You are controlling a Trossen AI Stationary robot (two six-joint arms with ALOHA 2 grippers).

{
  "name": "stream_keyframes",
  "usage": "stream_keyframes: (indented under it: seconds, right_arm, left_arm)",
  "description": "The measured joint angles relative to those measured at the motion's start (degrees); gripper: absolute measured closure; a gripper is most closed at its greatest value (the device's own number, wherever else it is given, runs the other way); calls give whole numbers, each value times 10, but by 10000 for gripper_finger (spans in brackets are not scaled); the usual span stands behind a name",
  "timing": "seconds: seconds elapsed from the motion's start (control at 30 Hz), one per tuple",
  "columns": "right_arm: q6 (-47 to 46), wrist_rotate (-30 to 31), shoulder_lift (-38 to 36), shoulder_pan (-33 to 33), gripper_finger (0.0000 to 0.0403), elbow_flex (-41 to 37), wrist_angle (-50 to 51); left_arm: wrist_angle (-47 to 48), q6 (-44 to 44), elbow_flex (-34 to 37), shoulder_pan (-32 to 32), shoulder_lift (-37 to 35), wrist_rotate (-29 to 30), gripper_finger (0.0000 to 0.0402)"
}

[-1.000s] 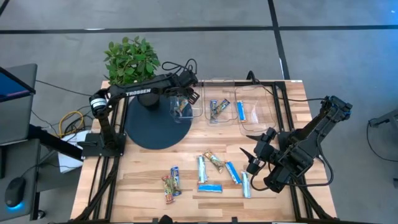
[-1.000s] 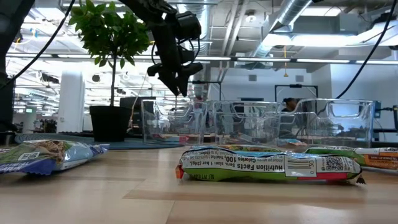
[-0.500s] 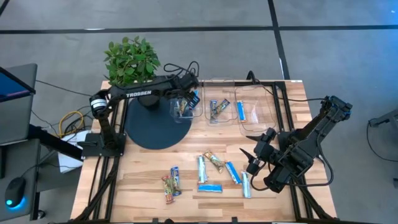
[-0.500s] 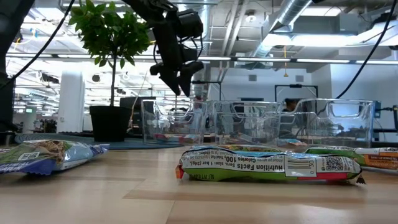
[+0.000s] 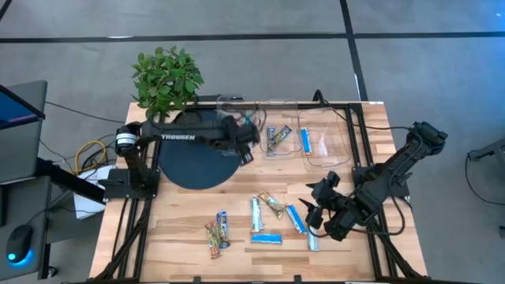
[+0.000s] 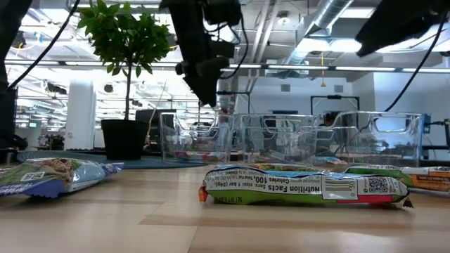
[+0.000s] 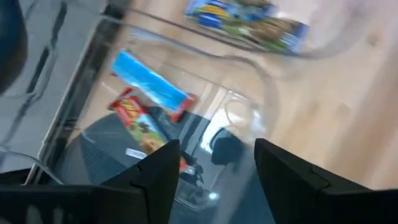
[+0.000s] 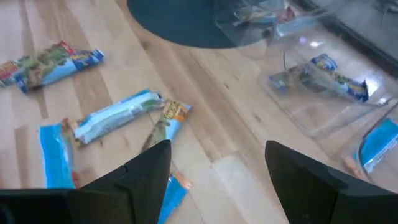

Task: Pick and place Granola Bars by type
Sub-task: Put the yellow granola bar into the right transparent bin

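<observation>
Left claw hangs over the leftmost of three clear tubs at the back of the wooden counter, fingers parted with nothing between them. In its wrist view, a bright blue bar and a red-and-brown bar lie inside that tub, side by side, both running slantwise to the tub's walls. The round dark mat lies partly under this tub, with the potted plant at the back left corner, so room is tight there.

Right claw hovers above the front right part of the counter, fingers spread wide and empty. Just beside it lies the loose cluster of granola bars: a silvery-white bar lying front to back, a brown-orange one on a diagonal, a blue one also diagonal, and another blue one lying crosswise near the front edge. Two more bars lie together toward the front left, long axes running front to back.

The middle tub holds a blue-and-white bar and a green-and-brown one, the right tub a blue bar lying front to back. Bare wood lies open between tubs and cluster. Grey floor surrounds the counter; behind it is an open office with exposed ceiling ducts.
</observation>
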State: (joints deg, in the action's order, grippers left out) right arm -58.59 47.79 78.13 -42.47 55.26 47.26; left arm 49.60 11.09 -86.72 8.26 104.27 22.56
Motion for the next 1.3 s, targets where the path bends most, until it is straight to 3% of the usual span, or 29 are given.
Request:
stream_keyframes:
  seconds: [0.37, 0.7, 0.9, 1.1, 1.3]
  right_arm:
    - [25, -3, 18, 11, 148, -39, -95]
    - [9, -127, 127, 37, 148, -39, -154]
    - [-76, -195, 182, 56, 148, -30, -143]
    - [-72, -252, 224, 68, 148, -3, -145]
    - [-73, -260, 219, 67, 148, 11, -143]
  left_arm:
    - [35, 62, 42, -214, 0, 93, 200]
    - [24, 241, 144, -366, 0, 228, 200]
    - [20, 325, 170, -415, 0, 278, 200]
    - [19, 361, 184, -436, 0, 307, 200]
    - [19, 374, 188, -436, 0, 312, 200]
